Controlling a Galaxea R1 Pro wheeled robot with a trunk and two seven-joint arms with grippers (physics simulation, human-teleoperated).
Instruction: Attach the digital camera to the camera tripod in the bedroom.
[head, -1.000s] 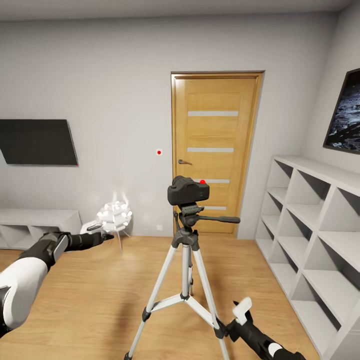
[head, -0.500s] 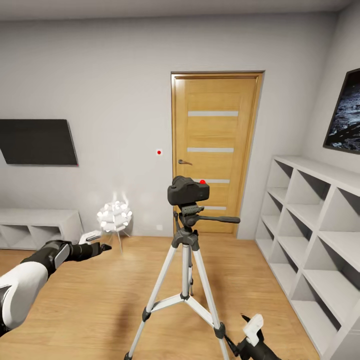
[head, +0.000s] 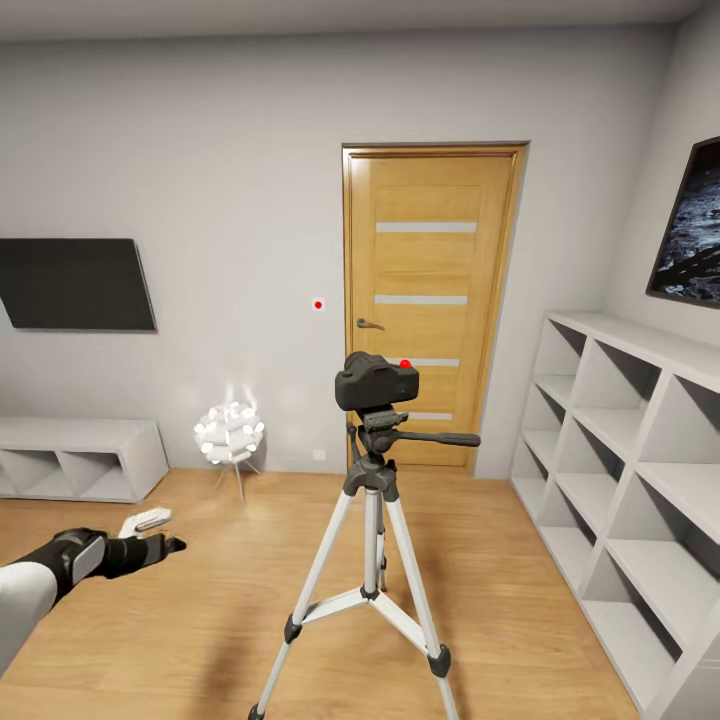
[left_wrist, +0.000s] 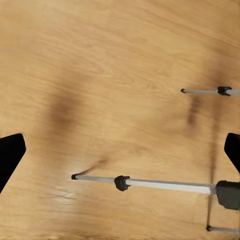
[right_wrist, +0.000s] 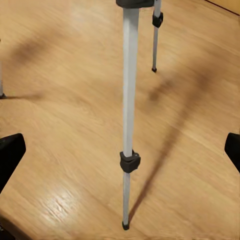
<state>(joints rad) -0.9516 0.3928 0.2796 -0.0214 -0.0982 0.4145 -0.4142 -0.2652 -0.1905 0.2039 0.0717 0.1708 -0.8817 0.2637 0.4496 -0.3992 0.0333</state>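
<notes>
The black digital camera (head: 376, 382), with its red button on top, sits on the black head of the camera tripod (head: 369, 500) in the middle of the bedroom. The tripod's silver legs spread over the wooden floor, and its long handle points right. My left gripper (head: 153, 532) hangs low and well to the left of the tripod, open and empty. The left wrist view looks down on tripod legs (left_wrist: 165, 185) between the spread fingertips (left_wrist: 10, 155). In the right wrist view one tripod leg (right_wrist: 129, 100) stands between my right gripper's wide-apart fingertips (right_wrist: 9, 152), which hold nothing.
An oak door (head: 430, 300) with frosted strips is behind the tripod. Grey cube shelving (head: 630, 470) lines the right wall. A low grey cabinet (head: 80, 455), a white ball lamp (head: 229, 433) and a dark wall screen (head: 75, 284) are at the left.
My left arm has dropped lower and drawn back to the left. My right arm has sunk out of the head view's lower edge. Camera and tripod have not moved.
</notes>
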